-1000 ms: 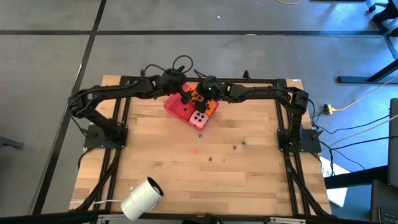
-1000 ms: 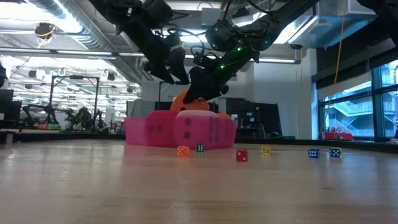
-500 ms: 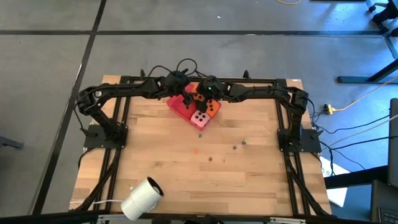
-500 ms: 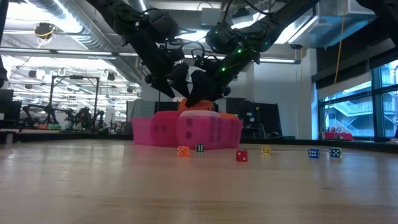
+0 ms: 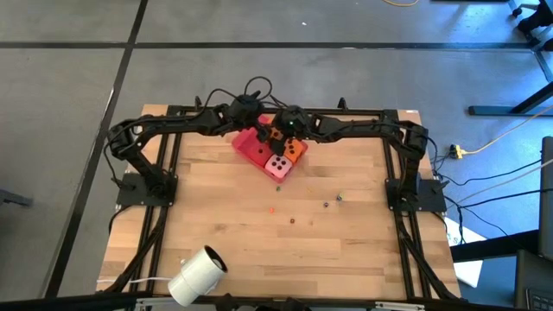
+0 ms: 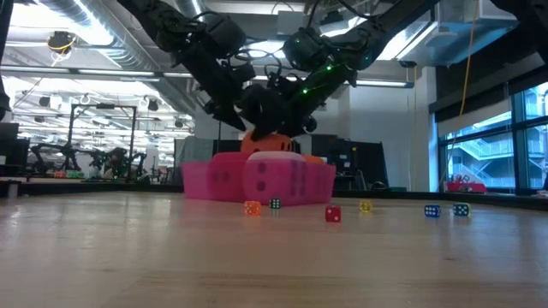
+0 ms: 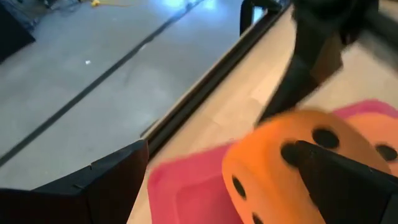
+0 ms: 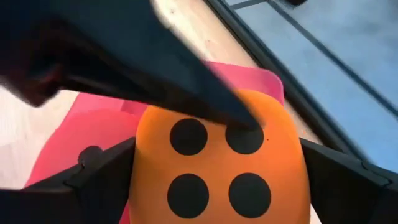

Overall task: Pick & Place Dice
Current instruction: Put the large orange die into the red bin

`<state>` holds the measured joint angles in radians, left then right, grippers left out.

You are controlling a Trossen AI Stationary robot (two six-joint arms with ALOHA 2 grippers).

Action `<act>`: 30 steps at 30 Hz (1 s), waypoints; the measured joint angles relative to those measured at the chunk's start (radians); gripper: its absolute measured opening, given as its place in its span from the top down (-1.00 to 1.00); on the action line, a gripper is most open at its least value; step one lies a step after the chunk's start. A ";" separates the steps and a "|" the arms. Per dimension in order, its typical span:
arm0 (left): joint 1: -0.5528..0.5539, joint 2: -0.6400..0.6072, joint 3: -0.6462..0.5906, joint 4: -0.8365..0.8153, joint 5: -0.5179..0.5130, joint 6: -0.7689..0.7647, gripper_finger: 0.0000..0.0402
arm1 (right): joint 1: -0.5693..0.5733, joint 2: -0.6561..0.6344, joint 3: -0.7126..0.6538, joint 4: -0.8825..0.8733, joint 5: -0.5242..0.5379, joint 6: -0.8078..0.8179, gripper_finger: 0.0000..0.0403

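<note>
Table (image 5: 216, 207), wooden. Nearest the low camera: small coloured dice (image 6: 332, 214) scattered on the boards. Behind them: pink die (image 5: 277, 166), resting in a red tray against the red die (image 5: 248, 145). Next back: orange die (image 8: 214, 165), four-pip face to the right wrist camera, between the wide-spread fingers of the right gripper (image 5: 278, 134); no grip visible. Left gripper (image 5: 259, 134) fingers spread wide, one over an orange die (image 7: 283, 165). Second orange die (image 5: 295, 149) beside.
</note>
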<state>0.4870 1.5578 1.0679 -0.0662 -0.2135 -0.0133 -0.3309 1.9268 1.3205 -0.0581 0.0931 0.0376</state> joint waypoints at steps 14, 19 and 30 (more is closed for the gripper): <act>-0.001 0.043 0.000 -0.020 0.000 -0.004 -0.99 | 0.001 0.016 0.000 -0.014 0.000 0.122 -0.98; 0.000 0.119 0.003 0.017 0.032 -0.010 -0.99 | 0.001 0.019 -0.003 -0.049 0.030 0.095 -0.98; 0.008 0.082 0.000 0.038 0.049 0.003 -0.99 | -0.001 0.043 0.000 -0.039 0.016 0.111 -0.98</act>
<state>0.4946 1.6401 1.0679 -0.0280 -0.1648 -0.0105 -0.3316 1.9697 1.3205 -0.0974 0.1089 0.1485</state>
